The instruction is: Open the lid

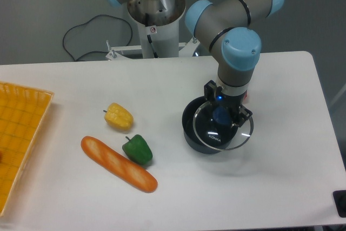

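Note:
The lid [223,132] is a round glass disc with a thin metal rim, a blue knob [220,115] at its centre and white lettering. It sits shifted to the right of the dark round pot [190,128], whose left inner wall shows, and looks tilted or raised. My gripper [221,113] points straight down over the pot and is shut on the blue knob, its dark fingers on either side of it.
A yellow pepper [118,116], a green pepper [138,149] and a long bread loaf [118,163] lie left of the pot. A yellow basket [21,133] stands at the table's left edge. The robot base [157,20] is behind.

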